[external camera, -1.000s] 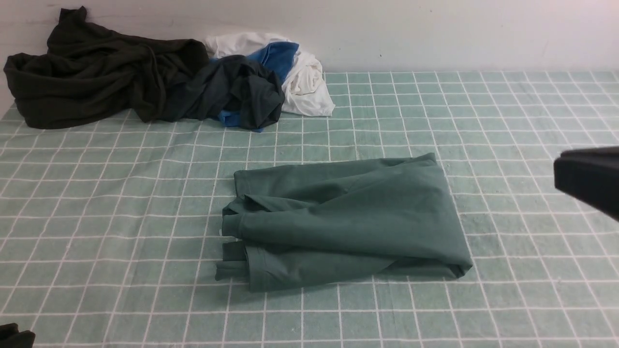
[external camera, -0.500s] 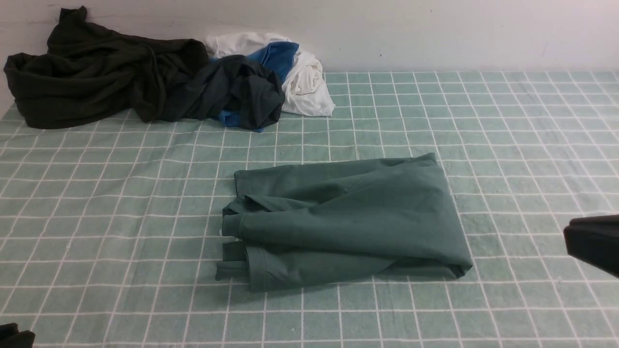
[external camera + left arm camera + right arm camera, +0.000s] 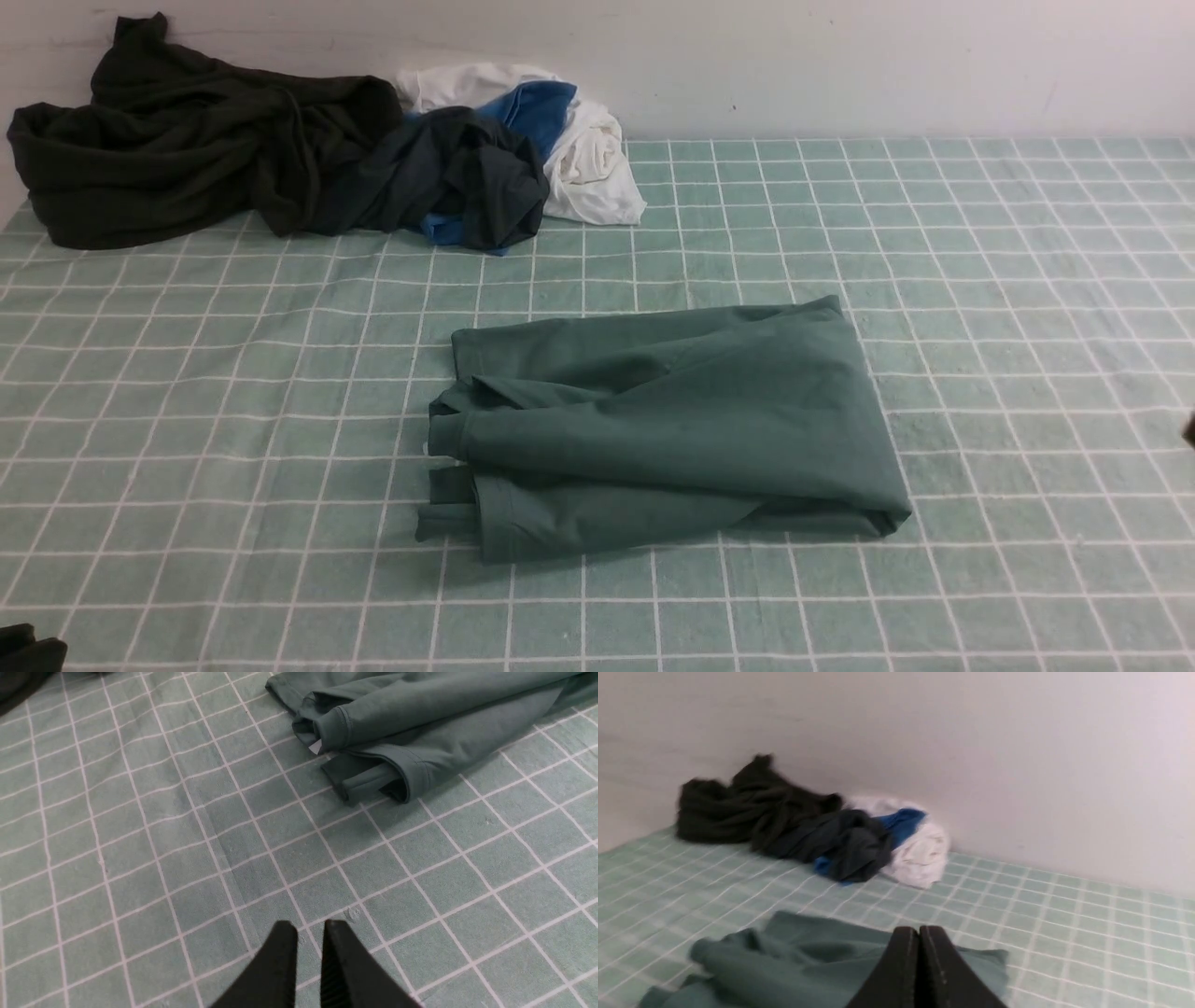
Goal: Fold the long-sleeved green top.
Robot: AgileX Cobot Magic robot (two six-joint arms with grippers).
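right tool (image 3: 919,931) blurred, top's (image 3: 672,429) logo hidden

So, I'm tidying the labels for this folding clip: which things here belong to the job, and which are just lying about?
Part of the job:
- green long-sleeved top, lying folded mid-table
- left gripper and right gripper, both holding nothing

Just lying about:
- blackish dark-olive garment, heaped by the wall
- dark teal-grey garment
- blue cloth and white cloth
- checked tablecloth

Laundry-folding bench, checked tablecloth (image 3: 980,233), heaped clothes (image 3: 280,159)
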